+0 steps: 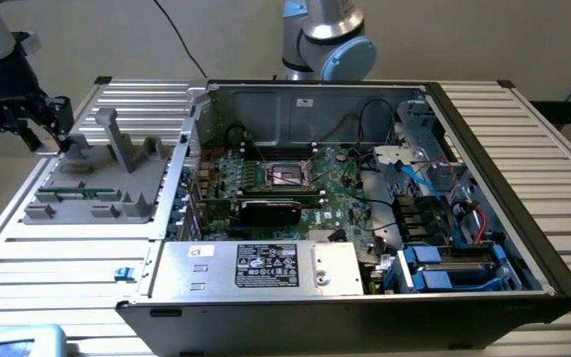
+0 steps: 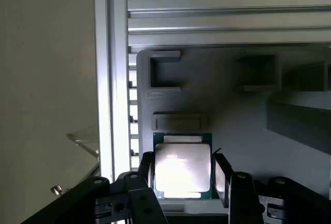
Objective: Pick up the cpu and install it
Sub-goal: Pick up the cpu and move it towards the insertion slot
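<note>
While the socket [image 1: 291,175] in the computer case [image 1: 504,193] looks empty, we see the hand [image 2: 184,166] clamped on the cpu [image 2: 182,157] over the grey tray [image 2: 238,125]; carrying and installing remain.

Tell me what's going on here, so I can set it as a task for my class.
A robot arm's gripper is closed on two opposite sides of the cpu. It is over the grey parts tray, on the exterior view's left of the open computer case. Whether the chip is lifted clear of the tray cannot be told. The motherboard socket inside the case looks empty, so the chip is not yet installed.
</note>
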Controlling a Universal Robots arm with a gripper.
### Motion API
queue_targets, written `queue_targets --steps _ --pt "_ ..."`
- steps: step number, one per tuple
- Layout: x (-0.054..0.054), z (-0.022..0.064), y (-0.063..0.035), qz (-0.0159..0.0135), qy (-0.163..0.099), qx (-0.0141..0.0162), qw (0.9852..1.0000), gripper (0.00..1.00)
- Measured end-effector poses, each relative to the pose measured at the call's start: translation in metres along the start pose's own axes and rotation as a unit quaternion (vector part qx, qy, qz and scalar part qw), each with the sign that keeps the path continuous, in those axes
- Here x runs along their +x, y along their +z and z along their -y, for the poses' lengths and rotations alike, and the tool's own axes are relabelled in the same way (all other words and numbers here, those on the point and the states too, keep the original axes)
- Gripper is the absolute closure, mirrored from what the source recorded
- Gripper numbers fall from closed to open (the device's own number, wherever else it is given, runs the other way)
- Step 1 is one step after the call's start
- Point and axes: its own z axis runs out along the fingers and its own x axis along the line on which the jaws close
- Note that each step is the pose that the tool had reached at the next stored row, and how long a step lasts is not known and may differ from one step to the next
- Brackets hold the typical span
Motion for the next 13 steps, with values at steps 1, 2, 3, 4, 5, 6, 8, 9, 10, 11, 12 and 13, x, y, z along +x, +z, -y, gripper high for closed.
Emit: queue_targets --steps 1,2,3,4,5,6,8,9,10,11,12,13 --pt "0.0 -0.0001 -0.0045 -0.0001 0.0 0.0002 1.0 0.44" --pt "0.0 -0.0003 -0.0093 0.0001 0.0 0.0002 1.0 0.44" --pt "0.0 -0.0005 -0.0138 0.0 0.0 0.0003 1.0 0.44" --pt "0.0 -0.0006 -0.0183 0.0 0.0 0.0004 1.0 0.44" --pt "0.0 -0.0007 -0.0228 0.0 0.0 0.0004 1.0 0.44" --pt "-0.001 -0.0009 -0.0274 0.0 0.0 0.0004 1.0 0.44" --pt "-0.002 -0.0011 -0.0363 0.0 0.0 0.0004 1.0 0.44" --pt "-0.002 -0.0013 -0.0411 -0.0001 0.0 0.0004 1.0 0.44" --pt "-0.003 -0.0014 -0.0457 -0.0002 0.0 0.0005 1.0 0.44" --pt "-0.004 -0.0016 -0.0502 -0.0004 0.0 0.0005 1.0 0.44" --pt "-0.006 -0.0018 -0.0547 -0.0008 0.0 0.0005 1.0 0.44" --pt "-0.007 -0.002 -0.0592 -0.0012 0.0 0.0005 1.0 0.44"
